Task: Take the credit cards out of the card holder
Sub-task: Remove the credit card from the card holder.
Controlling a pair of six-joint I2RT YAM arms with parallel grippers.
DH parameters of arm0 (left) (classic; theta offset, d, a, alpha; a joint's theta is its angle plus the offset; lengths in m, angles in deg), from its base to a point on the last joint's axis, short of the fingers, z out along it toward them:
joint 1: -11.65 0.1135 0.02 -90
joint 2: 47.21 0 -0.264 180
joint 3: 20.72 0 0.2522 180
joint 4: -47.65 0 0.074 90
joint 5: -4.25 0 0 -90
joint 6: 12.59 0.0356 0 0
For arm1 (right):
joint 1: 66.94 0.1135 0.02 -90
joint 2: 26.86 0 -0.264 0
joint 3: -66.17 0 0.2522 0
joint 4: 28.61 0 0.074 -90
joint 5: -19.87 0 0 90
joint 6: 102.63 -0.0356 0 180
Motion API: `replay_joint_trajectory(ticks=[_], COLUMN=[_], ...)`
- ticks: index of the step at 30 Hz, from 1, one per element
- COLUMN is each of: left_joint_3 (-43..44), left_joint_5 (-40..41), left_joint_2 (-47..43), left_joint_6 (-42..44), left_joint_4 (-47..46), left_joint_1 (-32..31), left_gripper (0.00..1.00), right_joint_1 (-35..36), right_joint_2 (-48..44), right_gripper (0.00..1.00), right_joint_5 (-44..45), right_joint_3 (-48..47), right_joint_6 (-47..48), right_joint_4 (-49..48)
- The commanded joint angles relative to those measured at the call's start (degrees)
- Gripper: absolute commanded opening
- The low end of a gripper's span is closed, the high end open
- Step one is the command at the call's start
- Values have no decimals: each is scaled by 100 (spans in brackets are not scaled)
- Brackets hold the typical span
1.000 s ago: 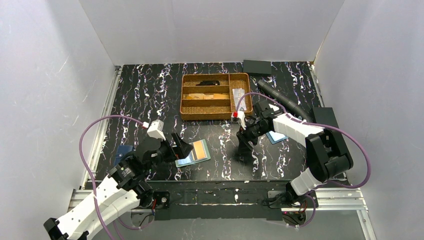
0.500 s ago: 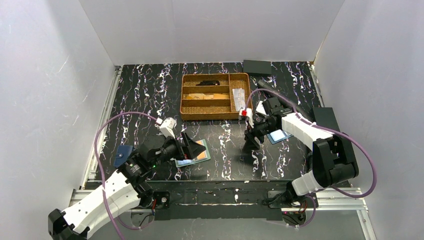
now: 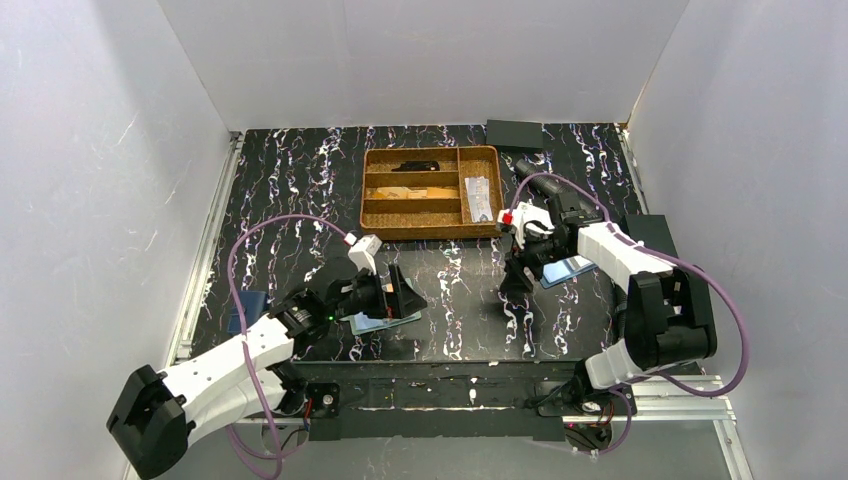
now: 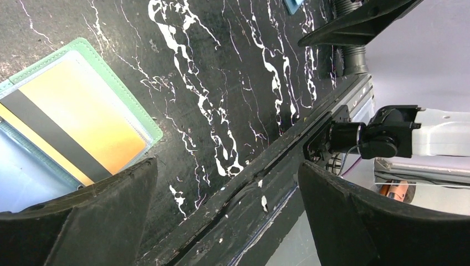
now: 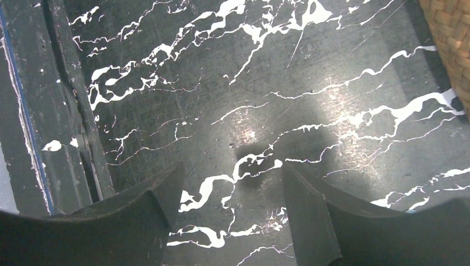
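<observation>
The teal-green card holder (image 4: 139,113) lies open and flat on the table near its front edge. An orange-gold credit card (image 4: 83,105) with a black stripe sits under the holder's clear panel. From the top view my left gripper (image 3: 400,298) hovers over the card holder (image 3: 378,324) and hides most of it. In the left wrist view that gripper (image 4: 227,166) is open and empty, its fingers just right of the holder's corner. A bluish card (image 3: 565,268) lies under my right forearm. My right gripper (image 5: 233,169) is open over bare table, holding nothing.
A wicker tray (image 3: 432,193) with compartments stands at the back middle; its corner (image 5: 450,44) shows in the right wrist view. A blue holder (image 3: 245,310) lies at the left edge. A black hose (image 3: 545,185) and a black box (image 3: 513,133) are at the back right.
My left arm has reached to the right, so its gripper now covers the card holder. My right gripper has shifted to the right, away from the middle. Both have stayed open.
</observation>
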Motion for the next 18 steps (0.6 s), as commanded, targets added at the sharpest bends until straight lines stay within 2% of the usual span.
replay_joint_trajectory(ticks=[1, 5, 8, 11, 14, 18], left_joint_3=[82, -75, -165, -250, -354, -535], left_joint_5=[-172, -240, -87, 53, 305, 624], left_joint_2=[129, 319, 356, 340, 338, 323], left_joint_6=[169, -6, -112, -220, -326, -482], left_joint_4=[-303, -610, -665, -716, -722, -722], left_joint_1=[26, 33, 41, 35, 35, 51], left_gripper=[97, 97, 97, 97, 93, 86], right_joint_1=[-5, 243, 733, 1249, 1872, 2292], right_joint_2=[263, 308, 381, 608, 837, 1030], right_gripper=[73, 74, 74, 73, 71, 67], right_joint_5=[9, 229, 705, 768, 888, 902], right_joint_3=[-81, -295, -576, -900, -1154, -1464], right_joint_6=[116, 52, -115, -439, -946, -2061], right_joint_4=[94, 102, 43, -49, -298, -830])
